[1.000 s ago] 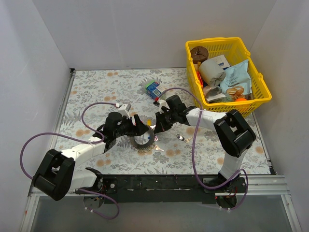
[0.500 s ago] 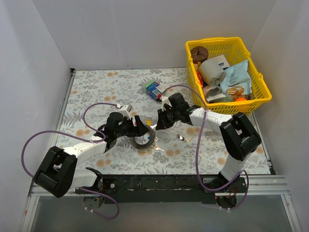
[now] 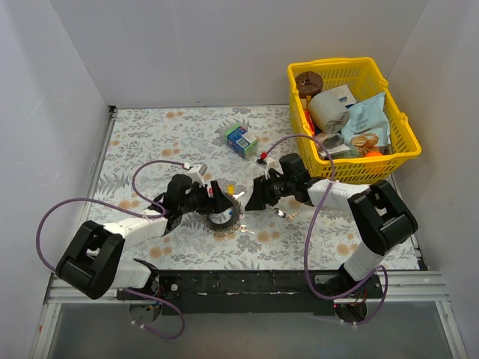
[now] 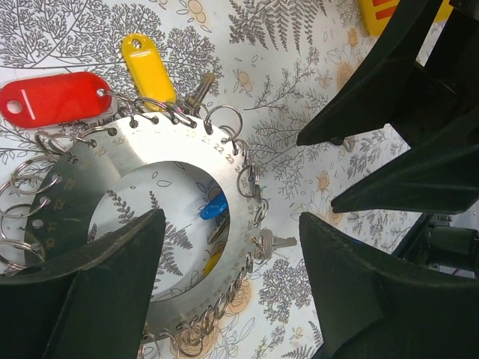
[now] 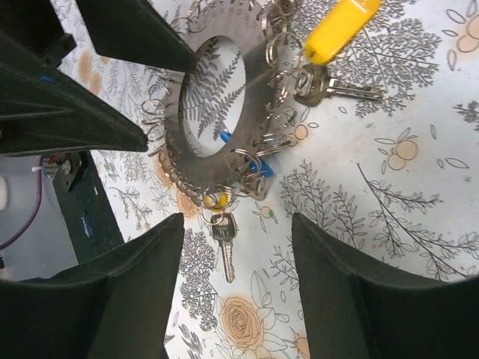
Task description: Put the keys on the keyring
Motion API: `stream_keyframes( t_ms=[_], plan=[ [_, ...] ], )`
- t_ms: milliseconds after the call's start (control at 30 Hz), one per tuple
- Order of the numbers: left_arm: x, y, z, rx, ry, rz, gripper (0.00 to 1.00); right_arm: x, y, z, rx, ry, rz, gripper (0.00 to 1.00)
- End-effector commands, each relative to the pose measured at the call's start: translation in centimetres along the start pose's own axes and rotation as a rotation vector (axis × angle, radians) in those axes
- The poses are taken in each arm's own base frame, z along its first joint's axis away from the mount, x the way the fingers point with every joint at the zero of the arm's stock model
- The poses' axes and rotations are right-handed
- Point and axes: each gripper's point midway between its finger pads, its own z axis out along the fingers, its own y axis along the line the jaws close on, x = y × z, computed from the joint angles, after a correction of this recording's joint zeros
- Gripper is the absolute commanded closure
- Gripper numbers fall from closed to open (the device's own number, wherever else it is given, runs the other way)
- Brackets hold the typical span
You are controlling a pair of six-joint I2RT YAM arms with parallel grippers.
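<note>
Just right of the keyring (image 4: 187, 149), which lies on the worktop (image 3: 150, 134) with keys (image 4: 49, 97) hung on it, the right gripper (image 5: 237, 221) has backed off with jaws open and empty, while the left gripper (image 4: 228, 224) holds its jaws open over it, so a loose key (image 3: 280, 213) looks next.

White walls (image 3: 224, 52) enclose a floral-patterned table (image 3: 150, 134)
</note>
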Motion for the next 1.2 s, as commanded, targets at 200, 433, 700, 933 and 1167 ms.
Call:
stream_keyframes(
  t_ms=[200, 433, 700, 933, 1167],
  plan=[
    [0.5, -1.0, 0.5, 0.065, 0.033, 0.012, 0.31, -0.7, 2.5, 0.4, -0.167, -0.052, -0.015, 0.31],
    [0.4, -1.0, 0.6, 0.065, 0.033, 0.012, 0.33, 0.2, 2.0, 1.2, -0.179, -0.016, 0.013, 0.37],
    [0.5, -0.8, 0.6, 0.059, 0.029, 0.008, 0.34, 2.1, 1.5, 2.3, -0.108, 0.056, -0.025, 0.42],
    [0.5, -0.8, 0.8, 0.064, 0.034, 0.003, 0.35, 3.2, 0.7, 3.6, -0.042, 0.096, -0.043, 0.45],
    [0.6, -0.8, 0.6, 0.061, 0.030, 0.005, 0.35, 3.4, 0.5, 4.3, -0.029, 0.106, -0.027, 0.52]
  ],
)
